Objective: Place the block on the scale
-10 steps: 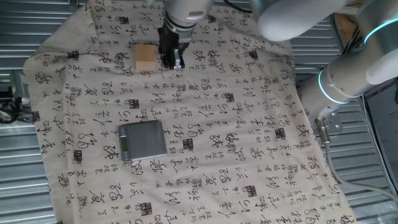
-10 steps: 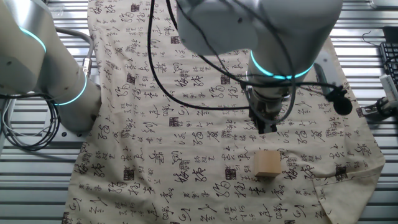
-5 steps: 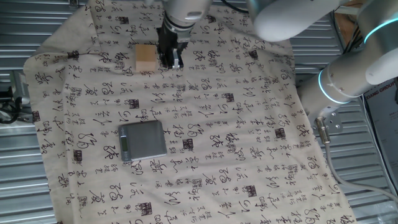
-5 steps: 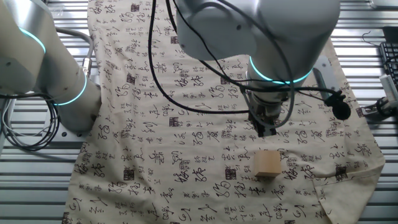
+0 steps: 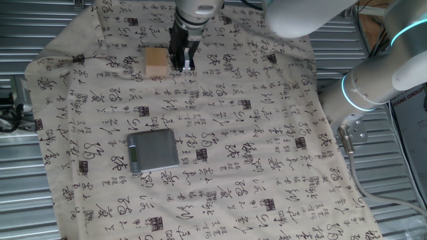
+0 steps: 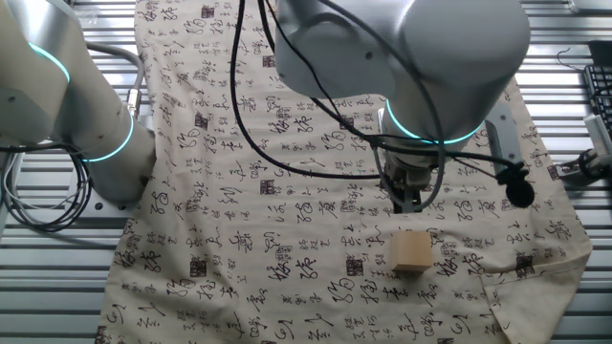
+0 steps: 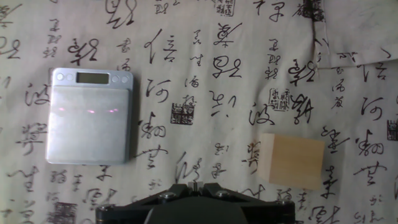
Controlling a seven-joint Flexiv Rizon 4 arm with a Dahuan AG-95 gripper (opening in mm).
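Claw hovering beside the block, scale waiting apart

The claw [image 5: 181, 61] is hanging just beside the block [image 5: 156, 63], gripping nothing; its jaws are shut. The block is sitting on the cloth-covered worktop [image 5: 267, 133], well apart from the scale [image 5: 154, 151], which is lying bare.

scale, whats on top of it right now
Nothing rests on the scale: its grey plate is bare. The block sits apart on the printed cloth. What lies beneath the scale is covered.
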